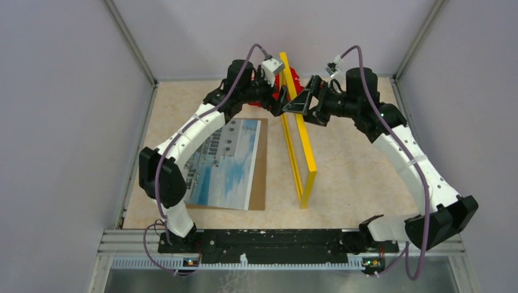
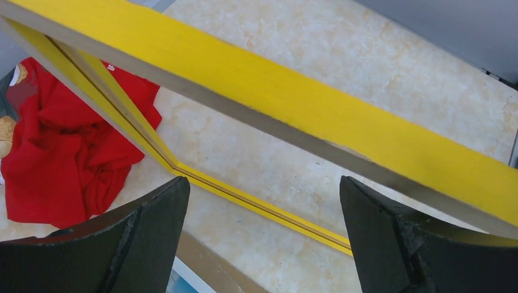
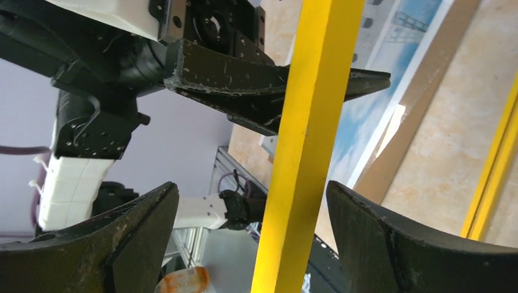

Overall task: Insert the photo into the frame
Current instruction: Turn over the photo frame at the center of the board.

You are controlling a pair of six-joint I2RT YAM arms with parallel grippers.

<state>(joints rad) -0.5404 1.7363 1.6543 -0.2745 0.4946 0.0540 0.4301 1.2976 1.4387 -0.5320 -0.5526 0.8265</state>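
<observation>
**Top view.** The frame (image 1: 299,131) stands on its long edge mid-worktop (image 1: 354,171), running near to far. The photo (image 1: 229,159) lies flat, picture side up, on a brown backing board (image 1: 259,183). It is left of the frame and apart from it. A red cloth (image 1: 293,78) is bunched at the far end, behind the frame. Both arms reach in to the far part of the upper rail, the left claw (image 1: 278,96) from the left and the right claw (image 1: 302,97) from the right. They meet at the rail. How the jaws stand cannot be read from here.

**Left wrist view.** The left claw is spread wide. The yellow upper rail crosses slantwise just beyond the fingertips, spanning the gap. Its right part runs close over the right-hand finger (image 2: 397,244); I cannot tell whether they touch. The lower rail shows through the opening, down on the worktop. The red cloth is to the left, and a corner of the photo and board shows at the bottom edge.

**Right wrist view.** The right claw is also spread wide. The upper rail runs straight through the gap with clear space on its left side only, and neither finger is on it. The left claw's fingers cross behind the rail, apart, with one tip poking past. I cannot tell whether they press on the rail. The photo and board lie beyond, flat on the worktop.
</observation>
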